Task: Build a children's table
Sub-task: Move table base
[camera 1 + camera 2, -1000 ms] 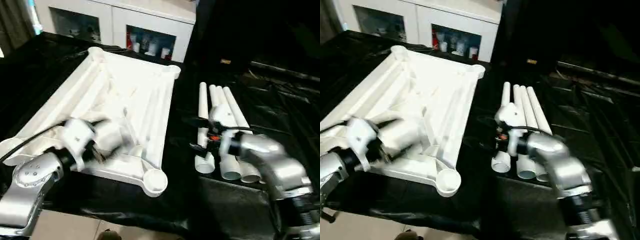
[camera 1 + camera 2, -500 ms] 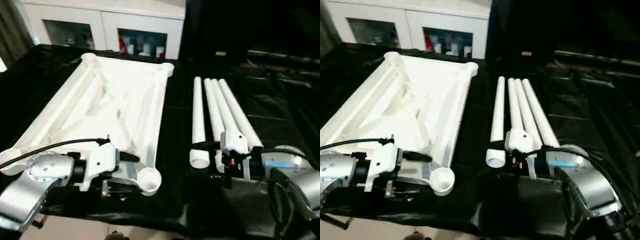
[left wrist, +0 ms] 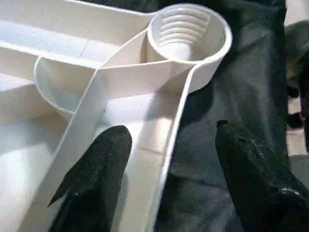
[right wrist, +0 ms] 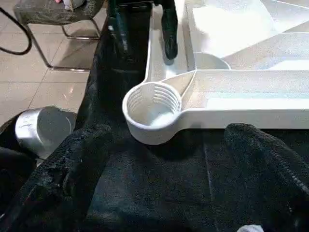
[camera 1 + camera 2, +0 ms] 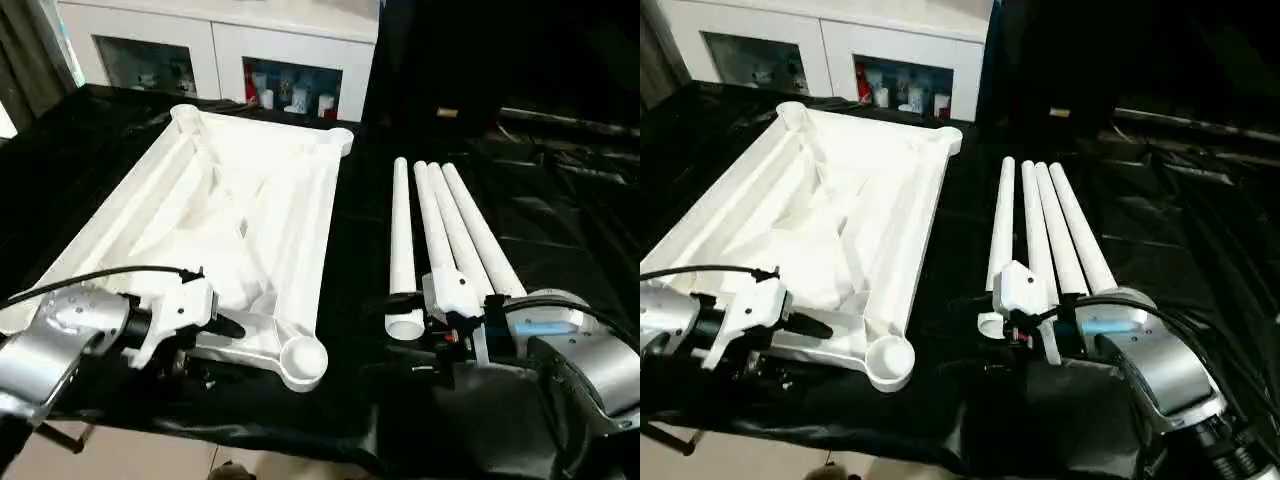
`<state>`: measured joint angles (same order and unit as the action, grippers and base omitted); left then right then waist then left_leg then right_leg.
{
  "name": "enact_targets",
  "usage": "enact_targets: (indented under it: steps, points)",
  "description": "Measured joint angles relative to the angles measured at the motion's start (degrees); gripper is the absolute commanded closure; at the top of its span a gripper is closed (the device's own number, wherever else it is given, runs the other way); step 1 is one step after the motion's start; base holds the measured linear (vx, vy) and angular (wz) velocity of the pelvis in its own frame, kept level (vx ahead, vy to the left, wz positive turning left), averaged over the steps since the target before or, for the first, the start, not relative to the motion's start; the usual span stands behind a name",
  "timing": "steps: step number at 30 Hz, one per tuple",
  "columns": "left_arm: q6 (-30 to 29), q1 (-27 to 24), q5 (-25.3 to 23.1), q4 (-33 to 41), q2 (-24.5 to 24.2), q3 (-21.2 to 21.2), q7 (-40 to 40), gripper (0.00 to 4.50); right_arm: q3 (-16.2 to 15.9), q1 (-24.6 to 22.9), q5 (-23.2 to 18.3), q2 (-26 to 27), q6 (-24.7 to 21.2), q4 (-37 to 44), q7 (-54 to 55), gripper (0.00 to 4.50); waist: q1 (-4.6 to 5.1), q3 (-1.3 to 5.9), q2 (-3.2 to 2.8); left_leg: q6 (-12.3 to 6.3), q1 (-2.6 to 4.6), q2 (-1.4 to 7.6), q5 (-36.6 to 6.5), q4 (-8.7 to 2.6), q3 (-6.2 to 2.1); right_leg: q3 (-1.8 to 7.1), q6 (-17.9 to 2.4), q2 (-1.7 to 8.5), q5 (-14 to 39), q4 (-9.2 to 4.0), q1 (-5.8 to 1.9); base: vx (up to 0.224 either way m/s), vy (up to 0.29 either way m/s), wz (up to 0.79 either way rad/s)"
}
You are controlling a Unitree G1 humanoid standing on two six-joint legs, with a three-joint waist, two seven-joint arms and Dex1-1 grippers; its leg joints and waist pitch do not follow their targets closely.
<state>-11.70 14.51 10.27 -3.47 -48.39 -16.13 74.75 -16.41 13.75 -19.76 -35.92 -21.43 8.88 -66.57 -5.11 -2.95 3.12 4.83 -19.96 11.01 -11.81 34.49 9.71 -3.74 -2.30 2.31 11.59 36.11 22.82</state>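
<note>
Tabletop (image 5: 240, 210) lies ribbed underside up on the black-draped worktop (image 5: 560, 220), its four tapered white legs (image 5: 445, 225) side by side just to its right. We judge the step as securing the near rim beside the threaded corner socket (image 3: 186, 31). The left gripper (image 3: 169, 159) straddles that rim, one finger inside, one outside, jaws parted with nothing clamped; we would seat it squarely on the rim and keep the socket mouth clear. The right gripper (image 4: 159, 159) hangs spread and empty near the socket, at the legs' wide ends.
</note>
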Motion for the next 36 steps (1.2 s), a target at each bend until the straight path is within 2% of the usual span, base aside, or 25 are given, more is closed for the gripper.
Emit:
enact_targets:
  steps: [3,7,10,17,19,22,29,36]
  points:
    - [0.9,1.2,-1.3,-2.6,0.5,-0.6,0.1,2.01,-0.8,0.0,0.2,0.1,0.1,0.0,0.0,0.28,0.01,-0.01,-0.03,0.00,0.00,0.00,0.0,0.01,0.00,0.00,0.0,0.00,0.0,0.00,0.01,0.000,0.000,0.00]
    - [2.3,2.6,-2.9,-5.0,1.2,-1.0,0.0,2.12,-1.1,-0.2,1.5,0.2,1.0,0.0,0.5,0.28,-0.02,-0.03,-0.10,0.00,0.00,0.00,0.0,0.00,0.00,0.00,0.0,0.00,0.0,0.00,0.00,0.000,0.000,0.00]
    - [3.3,2.8,-3.9,-6.4,1.9,-1.8,-0.3,2.45,-1.1,-0.6,2.1,0.2,1.6,0.1,1.2,0.28,-0.05,-0.08,-0.19,0.00,0.00,0.00,0.0,0.00,-0.01,-0.01,0.0,0.00,0.0,0.00,0.00,0.000,0.000,0.00]
    - [1.5,2.3,-3.7,-5.5,3.2,-1.6,-1.7,2.93,-1.6,-1.9,2.7,1.7,2.1,1.3,3.1,0.28,-0.06,-0.06,-0.62,0.02,0.03,0.01,0.0,0.01,-0.01,-0.02,-0.1,0.00,-0.1,0.01,-0.06,0.000,0.000,0.00]
    - [1.8,1.7,-3.9,-5.1,3.3,-1.4,-2.5,3.24,-1.7,-2.7,3.2,1.8,2.2,1.3,3.7,0.28,-0.04,-0.03,-0.78,0.02,0.06,0.00,0.0,0.01,-0.01,-0.01,-0.1,0.00,-0.1,0.01,-0.09,0.000,0.000,0.00]
    - [2.9,0.8,-4.5,-4.6,3.7,-1.2,-3.7,3.33,-1.7,-3.0,3.5,1.9,2.2,1.6,4.1,0.28,-0.06,-0.03,-0.99,0.02,0.08,0.01,0.0,0.02,-0.01,-0.01,-0.1,0.00,-0.1,0.01,-0.11,0.000,0.000,0.00]
    - [8.8,-0.3,-8.4,-4.0,5.5,-1.1,-9.2,3.92,-1.7,-3.1,3.9,2.8,2.5,2.1,4.9,0.28,-0.09,-0.03,-0.81,0.01,0.06,0.03,0.0,0.03,-0.02,-0.05,0.2,0.00,0.0,0.01,-0.12,0.000,0.000,0.00]
    - [12.8,1.3,-13.3,-5.1,5.0,-1.8,-12.8,4.24,-2.1,-2.6,4.0,3.8,3.2,2.0,5.0,0.28,0.64,-0.05,-0.53,-0.01,0.00,0.06,0.1,0.02,-0.02,-0.06,0.0,-0.03,-0.1,0.01,0.09,0.000,0.000,0.00]
